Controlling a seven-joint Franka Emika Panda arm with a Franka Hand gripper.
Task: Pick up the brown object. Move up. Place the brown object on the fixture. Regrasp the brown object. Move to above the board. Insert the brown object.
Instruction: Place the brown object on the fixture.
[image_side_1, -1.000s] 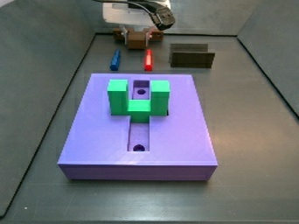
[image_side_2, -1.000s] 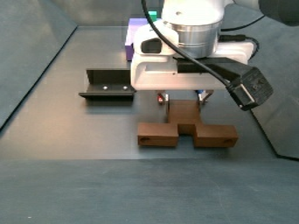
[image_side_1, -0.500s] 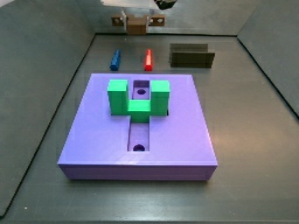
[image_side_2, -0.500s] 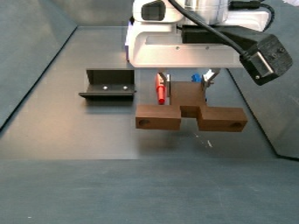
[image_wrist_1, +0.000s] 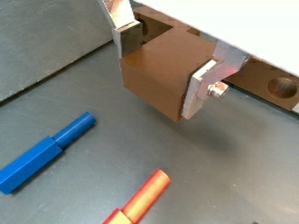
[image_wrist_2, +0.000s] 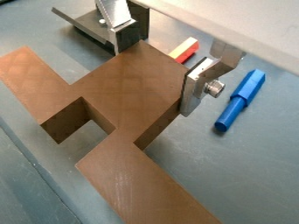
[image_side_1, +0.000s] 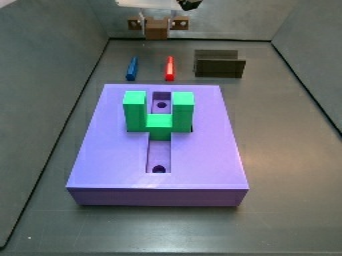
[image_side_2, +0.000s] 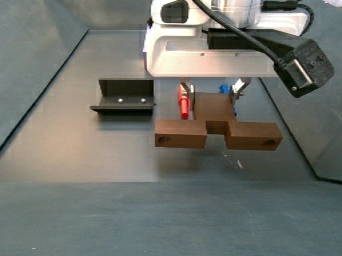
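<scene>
The brown object (image_side_2: 214, 134), a wood-coloured bar with a middle block jutting level from its side, hangs level above the floor. My gripper (image_side_2: 214, 117) is shut on that middle block, with the silver fingers (image_wrist_1: 204, 85) pressed on its two sides in both wrist views. A round hole (image_wrist_1: 281, 87) shows near one end of the bar. In a side view the gripper (image_side_1: 158, 24) and the bar sit high at the far end. The fixture (image_side_1: 221, 65), a dark olive holder, stands on the floor apart from the bar (image_wrist_2: 105, 114). The purple board (image_side_1: 158, 145) lies in front.
A green block (image_side_1: 158, 110) stands on the board astride its groove. A blue marker (image_side_1: 132, 68) and a red marker (image_side_1: 170, 68) lie on the floor in front of the lifted bar, between board and back wall. Grey walls enclose the floor.
Over the last second the gripper has risen with the brown object, lifting it off the floor. Since half a second ago nothing has moved.
</scene>
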